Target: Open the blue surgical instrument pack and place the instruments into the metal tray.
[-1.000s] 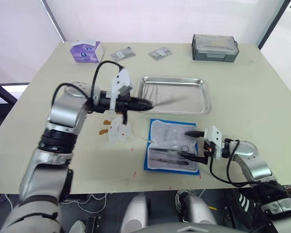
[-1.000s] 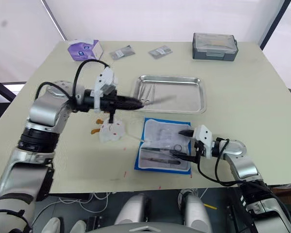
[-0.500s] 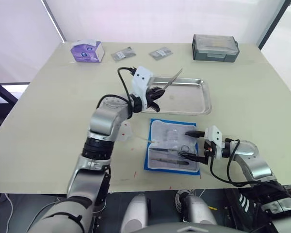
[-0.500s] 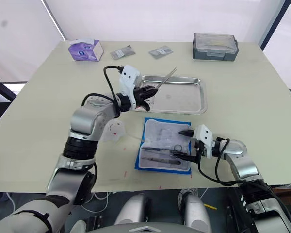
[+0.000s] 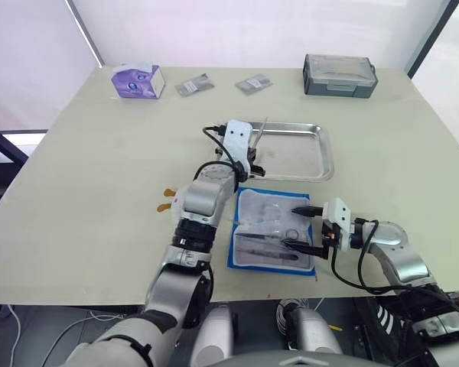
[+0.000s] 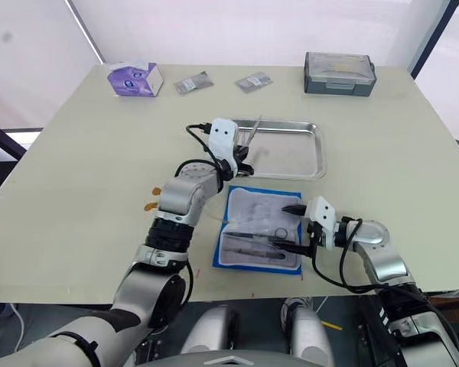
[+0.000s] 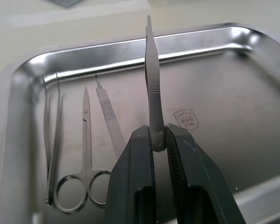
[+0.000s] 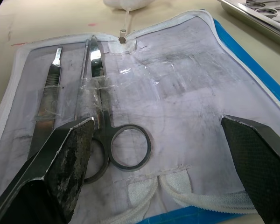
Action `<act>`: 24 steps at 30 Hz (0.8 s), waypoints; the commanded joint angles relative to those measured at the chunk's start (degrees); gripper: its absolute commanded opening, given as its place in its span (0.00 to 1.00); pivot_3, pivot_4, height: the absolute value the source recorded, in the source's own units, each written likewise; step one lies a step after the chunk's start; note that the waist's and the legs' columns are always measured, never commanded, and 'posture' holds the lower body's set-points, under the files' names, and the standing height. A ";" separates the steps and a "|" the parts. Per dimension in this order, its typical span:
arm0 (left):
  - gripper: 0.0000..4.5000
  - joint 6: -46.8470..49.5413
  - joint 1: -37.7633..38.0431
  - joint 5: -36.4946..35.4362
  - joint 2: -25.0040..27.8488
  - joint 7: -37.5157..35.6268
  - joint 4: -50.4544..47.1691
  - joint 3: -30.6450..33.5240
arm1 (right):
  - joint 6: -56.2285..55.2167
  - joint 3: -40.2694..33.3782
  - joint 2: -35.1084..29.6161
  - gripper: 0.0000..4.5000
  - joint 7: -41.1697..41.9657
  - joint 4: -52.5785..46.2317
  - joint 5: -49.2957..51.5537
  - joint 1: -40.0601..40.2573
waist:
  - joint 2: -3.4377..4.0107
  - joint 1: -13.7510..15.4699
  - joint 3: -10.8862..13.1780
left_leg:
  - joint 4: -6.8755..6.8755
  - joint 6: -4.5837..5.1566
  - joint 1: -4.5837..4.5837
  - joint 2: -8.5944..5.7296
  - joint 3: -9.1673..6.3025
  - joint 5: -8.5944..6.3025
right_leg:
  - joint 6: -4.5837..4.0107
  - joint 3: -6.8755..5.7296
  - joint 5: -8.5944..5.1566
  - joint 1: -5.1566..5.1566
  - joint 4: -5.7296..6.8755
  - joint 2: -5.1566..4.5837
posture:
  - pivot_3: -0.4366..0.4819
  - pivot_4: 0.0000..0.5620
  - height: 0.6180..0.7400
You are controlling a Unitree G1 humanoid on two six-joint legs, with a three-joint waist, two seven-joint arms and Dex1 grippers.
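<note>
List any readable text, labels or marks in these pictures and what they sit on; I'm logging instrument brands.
Stamped emblem on the metal tray floor: characters too small to read.
Purple box: print too blurred to read.
Grey packets: no legible text.
Nothing else carries writing.

Pale beige bench (image 5: 76, 191) fills most of frame, evenly lit. White panels (image 5: 214, 30) behind it along the top, with dark diagonal frame bars (image 5: 86, 32) upper left and upper right. Cables on dark floor (image 5: 30, 336) at bottom edge.
</note>
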 commanded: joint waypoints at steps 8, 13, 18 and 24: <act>0.01 0.92 -3.26 -0.38 -3.69 5.24 4.66 3.08 | 2.65 1.90 -0.52 1.00 -1.09 2.72 -2.69 2.59 | -0.01 -0.02 0.01 | 0.00 -0.02 -0.01 -0.01 0.00 0.01 | 0.00 -0.01 0.00 -0.01 -0.01 0.00 | 0.48 0.27 0.89; 0.01 2.65 -2.88 -1.06 -3.69 5.01 4.11 4.14 | 2.71 1.89 -0.52 1.00 -1.17 2.73 -2.66 2.66 | -0.01 -0.02 0.01 | 0.00 -0.06 -0.01 -0.01 -0.01 0.03 | 0.00 -0.02 0.00 -0.01 -0.01 0.00 | 0.48 0.27 0.89; 0.01 2.93 -3.07 -0.91 -3.92 6.43 4.00 5.14 | 2.68 1.84 -0.60 1.00 -1.15 2.79 -2.67 2.65 | -0.01 -0.02 0.01 | -0.01 -0.08 -0.01 -0.01 -0.01 0.04 | 0.00 -0.02 0.00 0.00 -0.01 0.00 | 0.48 0.27 0.89; 0.01 3.11 -3.49 -0.79 -4.07 7.10 4.16 5.32 | 2.68 1.88 -0.41 1.00 -1.23 3.05 -2.71 2.32 | -0.01 -0.02 0.01 | -0.01 -0.20 -0.02 -0.01 0.00 0.12 | 0.00 -0.02 0.00 0.00 -0.02 -0.01 | 0.48 0.27 0.89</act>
